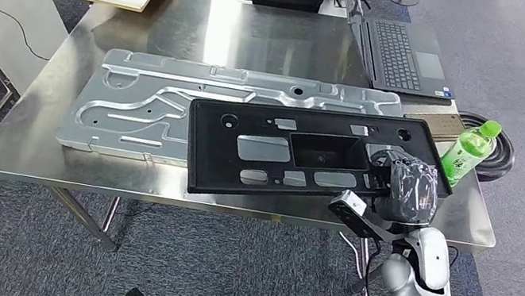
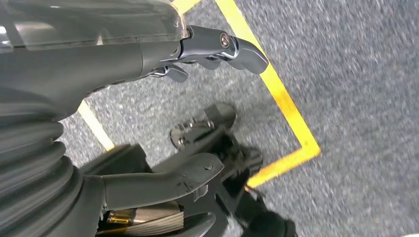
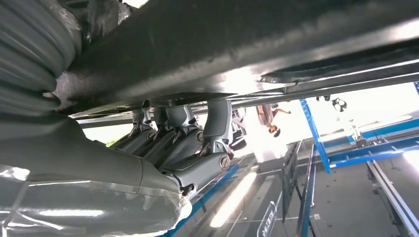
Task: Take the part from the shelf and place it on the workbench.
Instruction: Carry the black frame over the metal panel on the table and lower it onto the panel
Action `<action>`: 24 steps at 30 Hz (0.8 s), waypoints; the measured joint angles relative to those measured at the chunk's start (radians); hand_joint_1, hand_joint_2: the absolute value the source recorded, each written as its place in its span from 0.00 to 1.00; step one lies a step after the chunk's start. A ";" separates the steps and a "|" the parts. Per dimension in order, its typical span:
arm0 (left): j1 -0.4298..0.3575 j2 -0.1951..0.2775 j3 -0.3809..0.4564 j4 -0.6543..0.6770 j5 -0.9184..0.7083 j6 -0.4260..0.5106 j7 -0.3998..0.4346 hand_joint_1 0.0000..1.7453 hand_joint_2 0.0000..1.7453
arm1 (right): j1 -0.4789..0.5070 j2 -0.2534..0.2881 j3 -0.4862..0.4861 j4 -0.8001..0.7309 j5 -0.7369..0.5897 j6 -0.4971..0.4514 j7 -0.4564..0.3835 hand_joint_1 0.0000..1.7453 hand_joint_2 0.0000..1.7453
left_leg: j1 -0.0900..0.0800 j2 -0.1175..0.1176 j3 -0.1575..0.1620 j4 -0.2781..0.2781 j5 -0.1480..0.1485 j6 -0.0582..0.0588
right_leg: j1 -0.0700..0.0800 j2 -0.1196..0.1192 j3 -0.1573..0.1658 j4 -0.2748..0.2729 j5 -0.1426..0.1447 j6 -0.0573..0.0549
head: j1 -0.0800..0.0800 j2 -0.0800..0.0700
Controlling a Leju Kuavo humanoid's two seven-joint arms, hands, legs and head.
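One black part [image 1: 306, 155] is held up in front of one silver panel [image 1: 170, 100] on the workbench [image 1: 278, 38], gripped by the right hand [image 1: 407, 190]; left hand [image 2: 197, 98] spread, empty.

I find no legible text; the green bottle [image 1: 469, 150] label and laptop [image 1: 404, 55] sticker are too small.

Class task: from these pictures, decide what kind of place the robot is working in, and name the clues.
Probably a workshop or robotics lab: a steel workbench bearing a stamped metal panel, a black plastic part held above it, a laptop, and yellow floor tape.
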 joint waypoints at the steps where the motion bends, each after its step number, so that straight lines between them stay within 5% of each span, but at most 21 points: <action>1: 0.000 0.000 0.000 0.000 0.000 0.000 -0.001 0.00 1.00 | -0.001 -0.001 0.000 0.000 0.004 -0.002 0.000 1.00 1.00 | 0.001 0.002 -0.021 0.049 -0.029 -0.003 | 0.000 -0.003 0.001 -0.002 0.001 -0.006 | 0.000 0.000; 3: 0.001 0.000 0.000 0.000 -0.001 0.000 -0.002 0.00 1.00 | -0.001 -0.002 0.000 0.002 0.018 -0.008 0.002 1.00 1.00 | 0.001 0.003 -0.081 0.180 -0.089 -0.005 | 0.004 -0.010 0.000 -0.001 0.001 -0.013 | 0.000 0.000; 5: 0.002 0.000 0.000 0.000 -0.001 0.001 -0.002 0.00 1.00 | 0.000 -0.002 0.000 0.006 0.036 -0.014 0.005 1.00 1.00 | 0.001 0.003 -0.113 0.247 -0.102 -0.004 | 0.009 -0.019 -0.001 -0.001 0.000 -0.016 | 0.000 0.000; 6: 0.002 0.000 0.000 0.000 -0.001 0.001 -0.002 0.00 1.00 | 0.000 -0.002 0.000 0.009 0.043 -0.015 0.006 1.00 1.00 | 0.000 0.003 -0.103 0.226 -0.082 -0.001 | 0.012 -0.023 0.000 -0.001 0.000 -0.016 | 0.000 0.000; 10: -0.002 0.000 0.000 0.000 -0.001 0.001 -0.002 0.00 1.00 | -0.001 -0.002 0.001 0.014 0.050 -0.018 0.011 1.00 1.00 | -0.010 0.012 0.014 -0.016 0.016 0.020 | 0.017 -0.036 -0.001 0.002 -0.002 -0.008 | 0.000 0.000; 15: 0.001 0.001 0.000 0.000 0.000 0.001 -0.003 0.00 1.00 | 0.000 -0.002 0.004 0.022 0.047 -0.020 0.012 1.00 1.00 | -0.012 0.009 0.030 -0.057 0.032 0.037 | 0.013 -0.029 -0.010 0.015 -0.013 0.016 | 0.000 0.000; 18: -0.002 -0.001 0.000 0.000 0.001 -0.001 -0.005 0.00 1.00 | 0.003 -0.002 0.003 0.025 0.025 -0.019 0.013 1.00 1.00 | -0.009 0.008 0.033 -0.066 0.038 0.045 | 0.009 -0.008 -0.078 0.163 -0.093 0.026 | 0.001 0.000; 20: -0.001 -0.001 0.000 0.000 0.002 -0.003 -0.007 0.00 1.00 | 0.011 -0.002 0.001 0.029 0.003 -0.013 0.013 1.00 1.00 | -0.009 0.006 0.033 -0.064 0.036 0.046 | 0.006 -0.005 -0.120 0.245 -0.114 0.031 | 0.001 0.000; 21: 0.000 -0.001 0.000 0.000 0.003 -0.004 -0.008 0.00 1.00 | 0.014 -0.002 -0.001 0.031 -0.007 -0.008 0.013 1.00 1.00 | -0.008 0.004 0.033 -0.062 0.035 0.046 | 0.003 -0.005 -0.119 0.239 -0.098 0.033 | 0.001 0.000; 24: 0.000 -0.002 0.000 0.000 0.002 -0.006 -0.008 0.00 1.00 | 0.015 -0.004 -0.005 0.033 -0.021 0.000 0.006 1.00 1.00 | -0.008 0.000 0.030 -0.046 0.024 0.035 | -0.003 -0.004 -0.040 0.074 -0.015 0.034 | 0.001 0.000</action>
